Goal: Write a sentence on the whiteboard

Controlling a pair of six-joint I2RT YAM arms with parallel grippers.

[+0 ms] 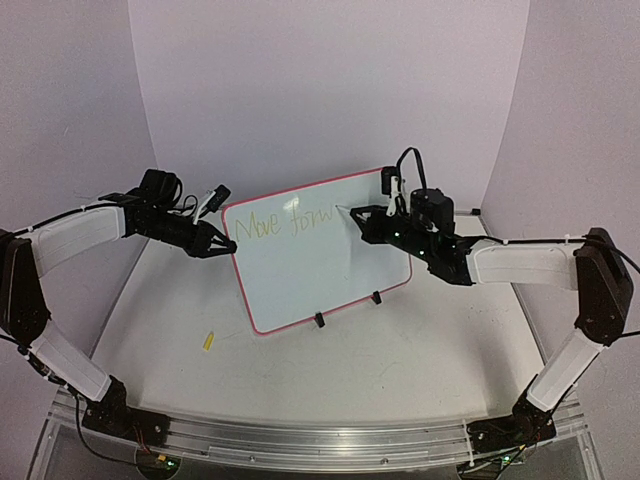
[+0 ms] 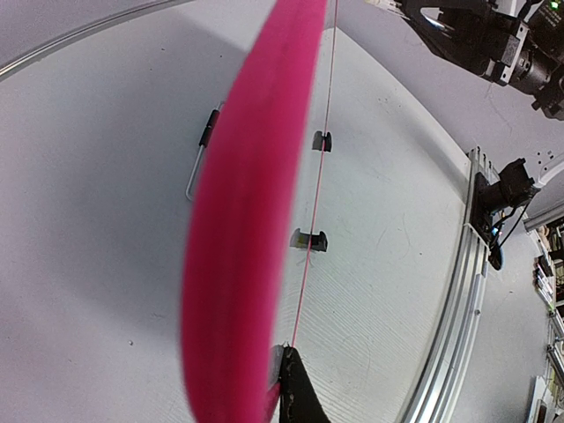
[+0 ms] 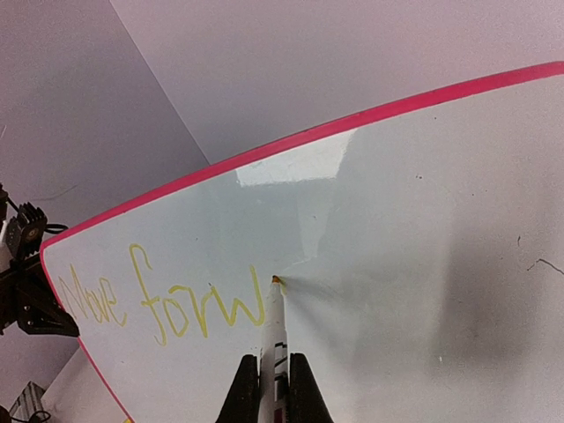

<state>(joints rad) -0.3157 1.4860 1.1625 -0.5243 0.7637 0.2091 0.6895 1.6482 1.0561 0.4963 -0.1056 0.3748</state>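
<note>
Left gripper [image 1: 228,244]: clenched on the whiteboard [image 1: 320,285] rim, likely bracing it upright against pen pressure.
Right gripper [image 3: 274,366]: grasps marker [image 3: 275,322], tip touching the board where the sentence [image 3: 167,304] reads "Move forw".

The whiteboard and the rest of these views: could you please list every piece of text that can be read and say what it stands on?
"Move forw": yellow-green cursive handwriting on the whiteboard, along its top, ending at the tip of the marker in the right tool.
Marks on the marker's barrel: too small and blurred to read.
Nothing else is legible in any view.
</note>
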